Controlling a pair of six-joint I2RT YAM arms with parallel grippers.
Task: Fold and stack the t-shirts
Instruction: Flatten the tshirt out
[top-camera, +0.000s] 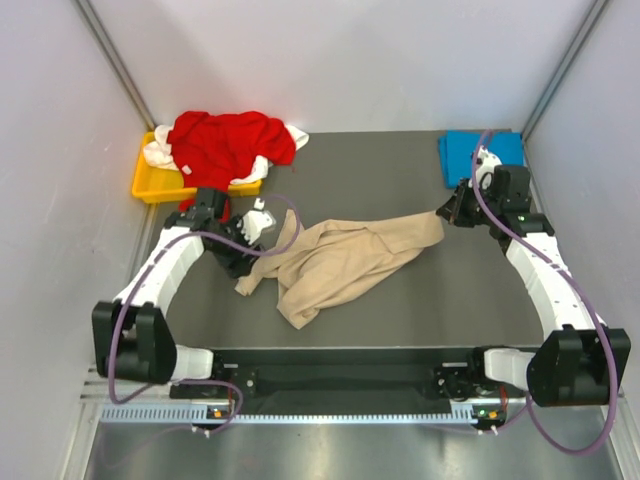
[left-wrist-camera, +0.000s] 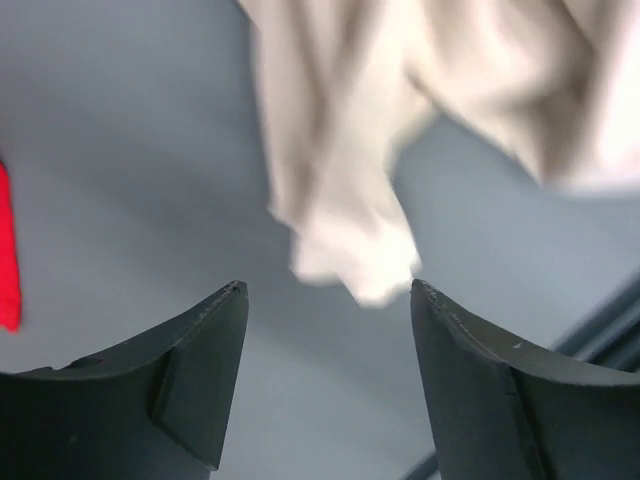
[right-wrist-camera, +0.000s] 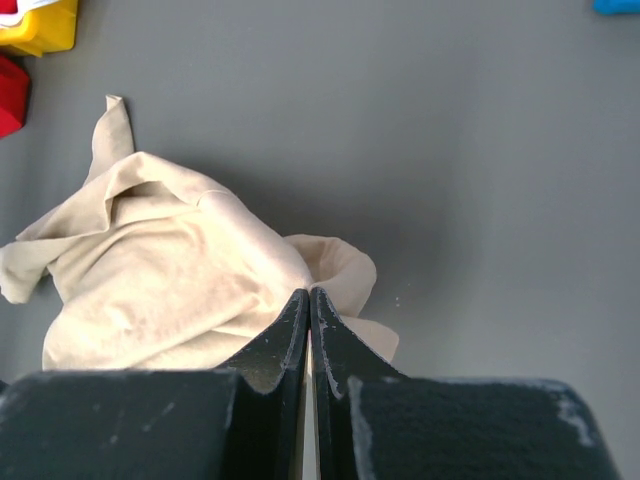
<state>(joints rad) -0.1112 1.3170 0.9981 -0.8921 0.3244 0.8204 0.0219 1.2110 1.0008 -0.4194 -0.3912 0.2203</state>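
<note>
The right claw (right-wrist-camera: 309, 320) has its two fingers pressed together on a thin fold at the edge of the beige t-shirt (top-camera: 340, 260). In the overhead view that is the shirt's upper right tip. The left claw (left-wrist-camera: 325, 340) stands apart and holds nothing. In its wrist view a loose corner of the same shirt lies just ahead of the gap, not yet between the fingers.

The beige shirt lies crumpled and twisted across the middle of the bench (top-camera: 420, 300), running from lower left to upper right. The blue t-shirt (top-camera: 480, 155) lies flat at the upper right. The red t-shirt (top-camera: 228, 140) is heaped at the upper left over the yellow tray (top-camera: 148, 187), with the white t-shirt (top-camera: 158, 155) showing from under it.

The right claw's bite looks shallow, so a firm pull could slide the fold out. If only that end is held, the shirt would likely drag as a rope rather than spread. The left claw could close short of the corner and catch nothing, or take a bunched layer and lock in the twist.

The left arm rises from its base at the lower left and bends inward, its wrist tipped down beside the shirt's left end. The right arm runs up the right side, its wrist turned inward toward the centre.
</note>
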